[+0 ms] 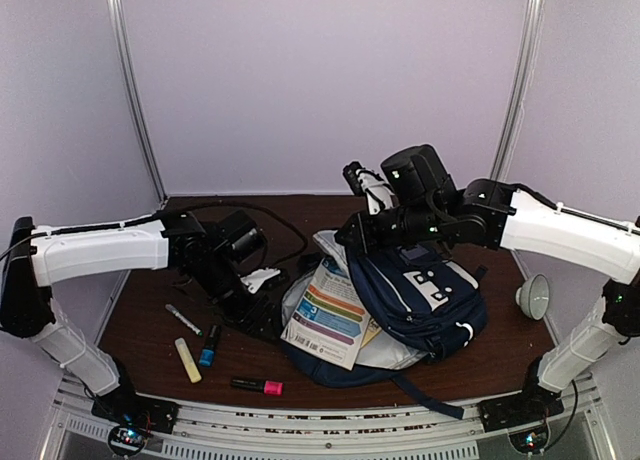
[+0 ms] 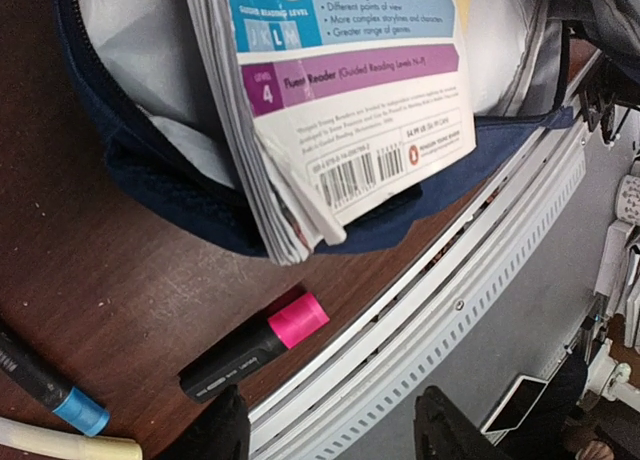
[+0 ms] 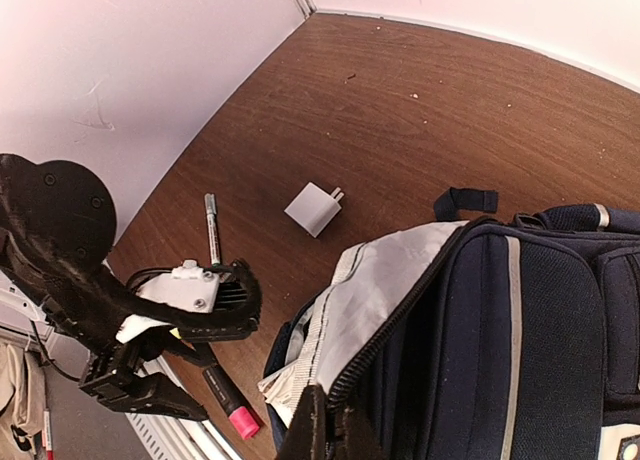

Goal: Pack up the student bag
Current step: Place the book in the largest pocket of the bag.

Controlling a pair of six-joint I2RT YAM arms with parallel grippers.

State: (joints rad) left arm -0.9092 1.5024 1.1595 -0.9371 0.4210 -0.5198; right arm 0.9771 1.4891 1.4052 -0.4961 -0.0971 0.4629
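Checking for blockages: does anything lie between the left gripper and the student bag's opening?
A book juts out of the student bag, and a pink marker lies on the table between that bag and the open left gripper.

Pink highlighter [image 1: 258, 386], blue marker [image 1: 208, 347], yellow highlighter [image 1: 187, 360], white charger [image 3: 313, 209], pale bowl [image 1: 533, 298]

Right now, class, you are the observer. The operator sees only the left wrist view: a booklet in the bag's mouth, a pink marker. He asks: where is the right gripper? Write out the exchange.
Observer: The right gripper is shut on the rim of the student bag, at its opening.
Operator: Anything lying beyond the bag?
Observer: A white charger plug lies on the table, apart from the bag.
Operator: And off to the right?
Observer: A small white bowl sits on the table there, not touching the bag.
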